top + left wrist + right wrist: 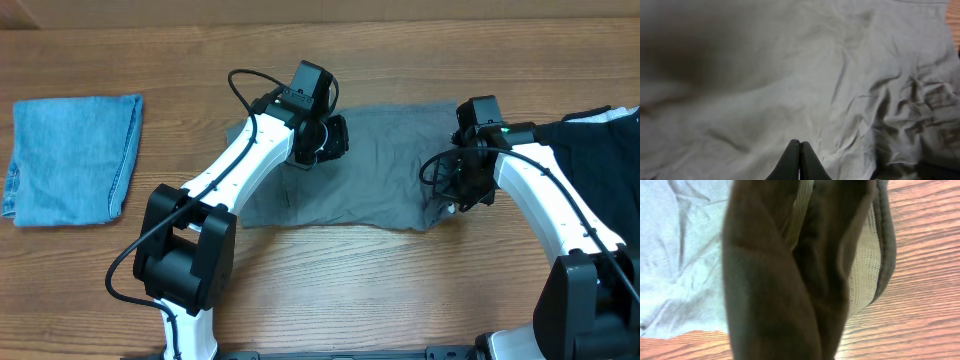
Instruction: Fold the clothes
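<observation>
A wooden table (400, 300) fills the frame. A wrinkled grey garment (380, 170) lies spread at centre. Blue denim (70, 155) sits far left and a black garment (615, 135) at the right edge. The right gripper (465, 195), centre right, pinches the grey garment's raised right edge. The left gripper (799, 157), fingers pressed together, is over the garment's upper left.

Overhead sharp and evenly lit; left wrist dim, blurry shadow at 10 o'clock; right wrist cloth (770, 290) close-up, out of focus.
</observation>
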